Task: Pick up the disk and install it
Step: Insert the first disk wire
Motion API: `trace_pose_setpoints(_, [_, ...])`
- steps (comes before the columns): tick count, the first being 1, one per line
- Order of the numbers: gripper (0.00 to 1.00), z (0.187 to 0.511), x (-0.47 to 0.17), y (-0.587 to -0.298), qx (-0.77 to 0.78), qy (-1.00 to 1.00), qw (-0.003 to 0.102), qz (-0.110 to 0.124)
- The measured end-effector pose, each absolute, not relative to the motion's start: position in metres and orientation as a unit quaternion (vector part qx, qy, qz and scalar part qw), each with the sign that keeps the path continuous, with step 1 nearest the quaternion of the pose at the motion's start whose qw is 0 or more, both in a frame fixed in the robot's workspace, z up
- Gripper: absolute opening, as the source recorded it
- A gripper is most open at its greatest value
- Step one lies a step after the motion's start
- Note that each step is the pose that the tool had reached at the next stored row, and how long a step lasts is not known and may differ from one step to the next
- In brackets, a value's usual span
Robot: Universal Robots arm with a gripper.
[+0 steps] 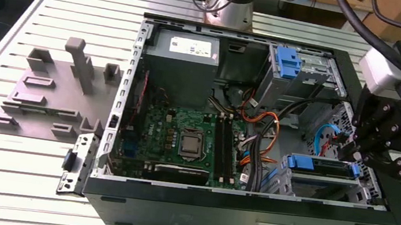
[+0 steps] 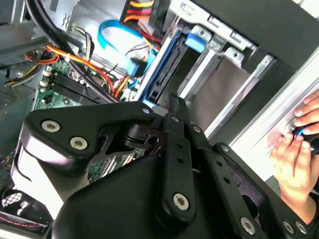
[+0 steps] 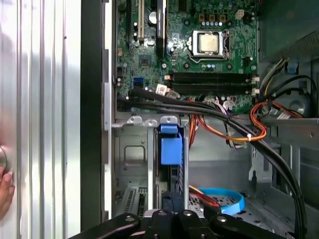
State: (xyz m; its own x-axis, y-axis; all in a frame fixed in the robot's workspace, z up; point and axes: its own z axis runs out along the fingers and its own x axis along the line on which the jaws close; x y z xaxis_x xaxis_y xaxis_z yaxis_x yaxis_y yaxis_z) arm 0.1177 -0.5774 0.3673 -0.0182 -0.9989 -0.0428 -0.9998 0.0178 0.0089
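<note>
We see the tool [image 1: 356, 157] low over the drive bay [image 1: 322, 176], grip state unclear, disk [image 2: 160, 69] just beneath.

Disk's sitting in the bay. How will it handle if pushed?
The disk looks rigid, metal in a blue frame, so it likely won't flex. On edge in the bay, it should slide rather than tip. Cables nearby may snag it.
</note>
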Motion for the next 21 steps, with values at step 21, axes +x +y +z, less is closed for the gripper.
trace_pose_setpoints(21, [0.11, 0.367, 0.137, -0.571, -0.701, 0.713, 0.012, 0.018])
